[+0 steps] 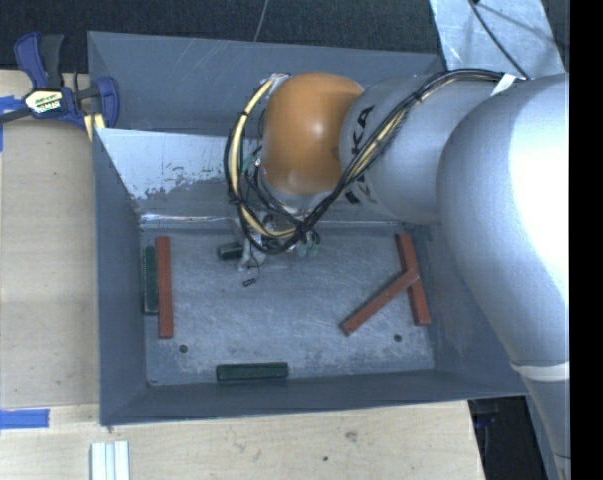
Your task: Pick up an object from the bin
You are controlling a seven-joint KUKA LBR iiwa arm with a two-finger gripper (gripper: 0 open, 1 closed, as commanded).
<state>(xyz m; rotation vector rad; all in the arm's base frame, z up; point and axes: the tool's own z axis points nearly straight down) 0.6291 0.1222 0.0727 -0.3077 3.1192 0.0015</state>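
Your silver arm bent low so its gripper hung by a dark green block at the back of the bin floor, away from the red sticks; you couldn't tell its grip.

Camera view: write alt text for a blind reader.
The arm reaches in from the right, its gripper low at the back of the bin. A red stick and a green stick lie together at left, crossed red sticks at right, a green bar in front.

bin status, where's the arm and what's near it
Wrist low over the bin floor's back, left of centre; grip state unclear. Nearest: dark green block right beside the gripper. Crossed red-brown sticks off view-right.
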